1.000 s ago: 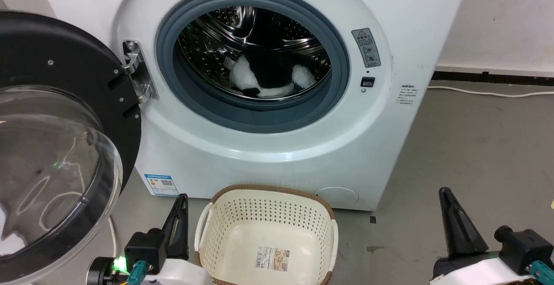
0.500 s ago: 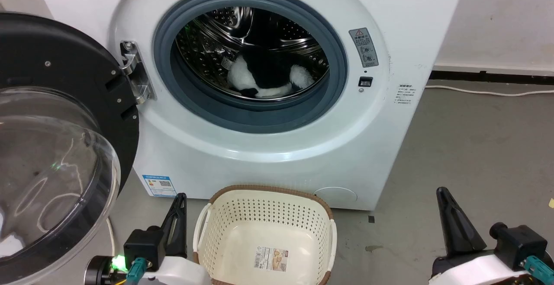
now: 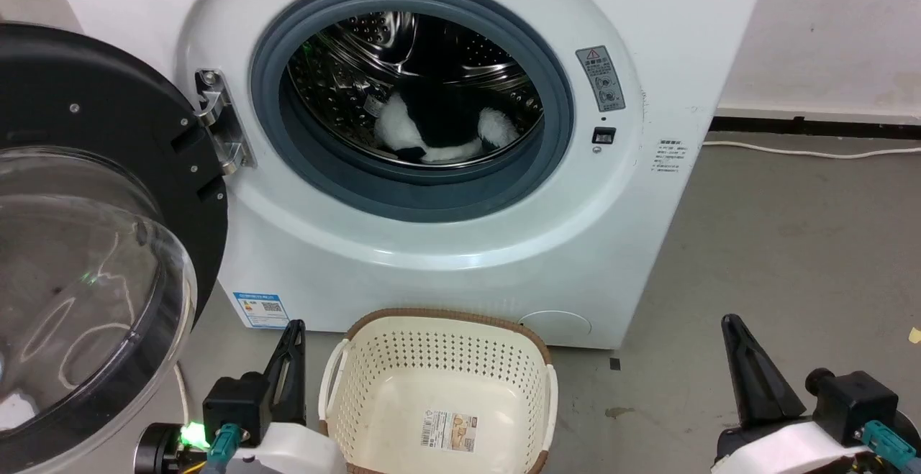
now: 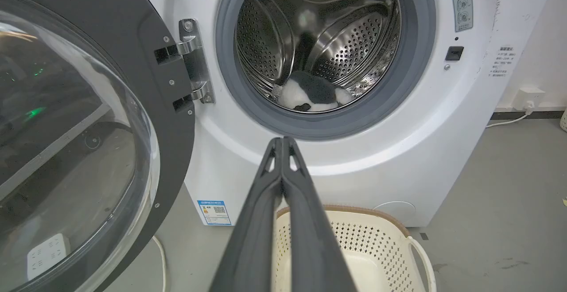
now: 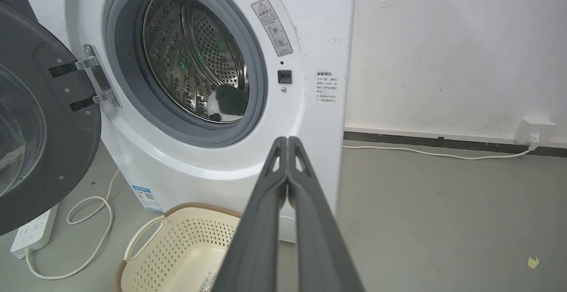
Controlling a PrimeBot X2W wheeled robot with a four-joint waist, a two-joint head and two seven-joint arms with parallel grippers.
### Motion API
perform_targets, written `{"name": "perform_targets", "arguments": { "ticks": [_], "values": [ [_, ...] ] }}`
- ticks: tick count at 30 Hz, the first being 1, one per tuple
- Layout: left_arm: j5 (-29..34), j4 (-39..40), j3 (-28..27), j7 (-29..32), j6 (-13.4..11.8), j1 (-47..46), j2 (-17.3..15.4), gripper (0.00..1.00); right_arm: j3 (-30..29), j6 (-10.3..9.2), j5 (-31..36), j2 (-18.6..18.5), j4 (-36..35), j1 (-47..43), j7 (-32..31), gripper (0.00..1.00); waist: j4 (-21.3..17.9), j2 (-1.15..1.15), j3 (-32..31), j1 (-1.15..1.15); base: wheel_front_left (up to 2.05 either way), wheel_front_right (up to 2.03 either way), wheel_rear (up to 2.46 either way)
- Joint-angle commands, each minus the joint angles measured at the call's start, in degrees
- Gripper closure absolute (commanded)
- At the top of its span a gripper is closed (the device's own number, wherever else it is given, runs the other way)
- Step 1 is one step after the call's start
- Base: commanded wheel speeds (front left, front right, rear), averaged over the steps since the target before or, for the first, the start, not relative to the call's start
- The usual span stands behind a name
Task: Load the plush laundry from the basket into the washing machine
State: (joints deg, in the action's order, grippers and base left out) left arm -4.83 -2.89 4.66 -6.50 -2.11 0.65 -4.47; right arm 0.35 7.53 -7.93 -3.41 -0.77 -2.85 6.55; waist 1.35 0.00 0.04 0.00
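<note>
Your plush laundry [image 3: 439,129] is lying low in the drum of the washing machine [image 3: 432,265], just behind the grey gasket [image 3: 410,197] lip. The basket [image 3: 446,313] sits on the floor [image 3: 791,244] just in front of the washer, with its bare bottom and label sticker showing. Your left gripper [image 3: 295,326] is pinched closed right beside the basket's left handle. The right gripper [image 3: 728,319] is closed too, well off to the right over open floor. The door [image 3: 108,136] hangs wide open on your left, and its rim crowds that side.

Washing machine [image 3: 446,251] gaping open ahead of left gripper [image 3: 295,326] and right gripper [image 3: 728,319], basket [image 3: 446,313] sitting between them, door [image 3: 86,93] jutting out leftward.
</note>
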Motion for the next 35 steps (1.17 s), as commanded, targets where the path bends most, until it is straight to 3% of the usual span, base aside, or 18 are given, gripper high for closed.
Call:
{"name": "perform_targets", "arguments": {
  "ticks": [1,35],
  "values": [
    [0.56,0.47,-0.40,0.34,0.21,-0.37,0.17,1.00,-0.11,-0.02,0.56,0.29,0.18,1.08,-0.36,1.00,-0.02,0.00,0.00,0.00,0.00,0.00,0.00],
    [3.32,2.04,-3.16,4.32,1.44,-0.55,1.09,1.00,-0.26,-0.04,5.32,0.45,0.56,2.23,-4.37,1.00,-0.88,0.00,-0.03,0.00,0.00,0.00,0.00]
  ]
}}
